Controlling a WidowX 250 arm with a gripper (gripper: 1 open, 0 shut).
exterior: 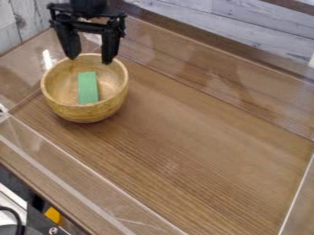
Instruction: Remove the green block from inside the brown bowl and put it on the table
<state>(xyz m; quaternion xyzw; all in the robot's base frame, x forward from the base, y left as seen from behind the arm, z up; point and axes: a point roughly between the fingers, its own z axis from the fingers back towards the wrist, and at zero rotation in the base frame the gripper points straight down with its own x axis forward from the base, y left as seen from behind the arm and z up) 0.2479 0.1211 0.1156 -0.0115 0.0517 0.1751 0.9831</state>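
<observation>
So the gripper (90,52) is hanging over the far side of the bowl (117,98), fingers spread wide with nothing between them. The green block (87,87) is inside the bowl, just on the camera side of the gripper and lower down, its long side running roughly toward the camera. I'd guess the arm is parked there to line up before dropping in. The wide spread makes sense to me: one finger can go down each side of the block's narrow width. Looks like it still needs to come toward the camera a little, then down. My worry is a finger catching the thick rim. Plenty of table (196,138) off to the side for setting it down after.
</observation>
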